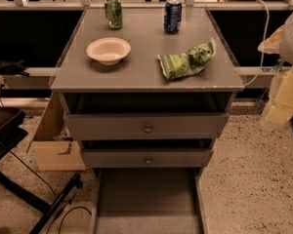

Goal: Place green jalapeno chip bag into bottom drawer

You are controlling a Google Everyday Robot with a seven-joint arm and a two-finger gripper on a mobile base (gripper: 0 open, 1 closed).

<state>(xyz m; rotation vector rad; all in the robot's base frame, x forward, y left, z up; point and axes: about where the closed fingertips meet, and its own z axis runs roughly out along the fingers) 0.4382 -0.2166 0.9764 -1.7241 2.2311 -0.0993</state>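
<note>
Claw [282, 97] at the right edge of view, pale and blurred, hanging beyond the right side of the worktop [136, 74], above the speckled floor [244, 189]. How far open: cannot tell. No hold on the bag.

Green jalapeno chip bag [185, 60] well to the claw's left, lying crumpled on the worktop near the front right corner. Farther left of the claw, a white bowl [108, 50]. Behind these, a blue can [172, 15] and a green soda can [113, 11], both upright.

Bottom drawer [146, 196] pulled out, low and left of the claw, under two upper drawers [146, 126] with round knobs.
</note>
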